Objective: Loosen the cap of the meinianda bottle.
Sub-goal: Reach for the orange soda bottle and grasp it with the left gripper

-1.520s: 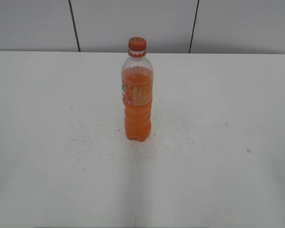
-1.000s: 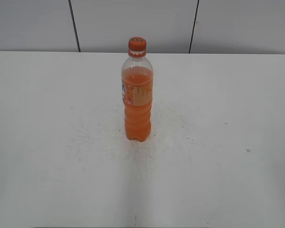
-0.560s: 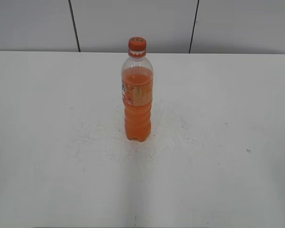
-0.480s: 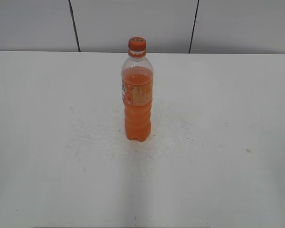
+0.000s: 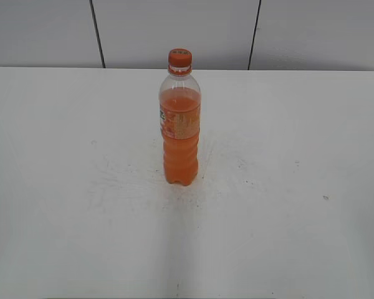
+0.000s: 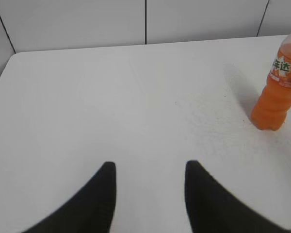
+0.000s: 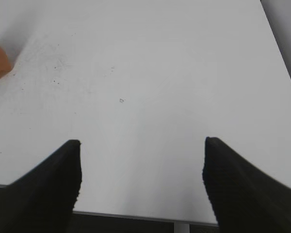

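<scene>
- The meinianda bottle (image 5: pixel 181 124) stands upright mid-tabletop (image 5: pixel 62 187), cap (image 5: pixel 180 58) on.
- Left gripper (image 6: pixel 148 167): fingers spread, empty; bottle lies ahead-right, nearer.
- Right gripper (image 7: pixel 141 145): fingers spread, empty; bottle far left.

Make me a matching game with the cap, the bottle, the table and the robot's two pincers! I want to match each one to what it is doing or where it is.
Things:
1. cap
2. meinianda bottle
3. table
4. left pincer and right pincer

States:
A. white, with dark specks around the bottle
B. open, holding nothing, away from the bottle
C. orange, sitting on the very top of the neck
D. standing upright, partly filled with orange drink

Pairs: 1-C, 2-D, 3-A, 4-B
</scene>
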Available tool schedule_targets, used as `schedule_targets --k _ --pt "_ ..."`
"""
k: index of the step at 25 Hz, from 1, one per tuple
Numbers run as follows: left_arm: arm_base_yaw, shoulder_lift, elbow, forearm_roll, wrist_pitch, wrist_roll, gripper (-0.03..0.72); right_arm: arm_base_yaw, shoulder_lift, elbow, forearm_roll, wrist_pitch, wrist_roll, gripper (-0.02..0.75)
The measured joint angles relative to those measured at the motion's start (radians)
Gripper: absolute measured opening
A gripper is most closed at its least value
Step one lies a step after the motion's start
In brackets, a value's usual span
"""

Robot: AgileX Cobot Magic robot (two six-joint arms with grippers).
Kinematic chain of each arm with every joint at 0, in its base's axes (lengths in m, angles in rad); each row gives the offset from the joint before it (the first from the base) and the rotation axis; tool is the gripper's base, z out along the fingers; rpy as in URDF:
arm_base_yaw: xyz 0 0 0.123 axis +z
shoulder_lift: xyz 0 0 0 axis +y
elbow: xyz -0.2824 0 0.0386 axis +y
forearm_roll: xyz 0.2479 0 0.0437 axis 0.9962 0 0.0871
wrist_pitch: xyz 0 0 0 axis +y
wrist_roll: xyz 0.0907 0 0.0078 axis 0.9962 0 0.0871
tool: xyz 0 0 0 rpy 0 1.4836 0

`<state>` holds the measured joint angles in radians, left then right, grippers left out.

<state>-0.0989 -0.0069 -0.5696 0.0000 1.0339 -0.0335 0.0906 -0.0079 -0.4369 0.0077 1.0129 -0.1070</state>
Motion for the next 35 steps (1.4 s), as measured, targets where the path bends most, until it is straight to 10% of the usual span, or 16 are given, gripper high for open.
schedule_targets --k 6,35 --pt "0.0 0.0 -0.007 0.007 -0.057 0.0 0.578 0.0 0.0 0.0 0.0 0.0 0.0 0.586" --pt "0.0 0.863 0.167 0.083 -1.304 0.0 0.515 0.0 0.0 0.0 -0.008 0.0 0.0 0.586"
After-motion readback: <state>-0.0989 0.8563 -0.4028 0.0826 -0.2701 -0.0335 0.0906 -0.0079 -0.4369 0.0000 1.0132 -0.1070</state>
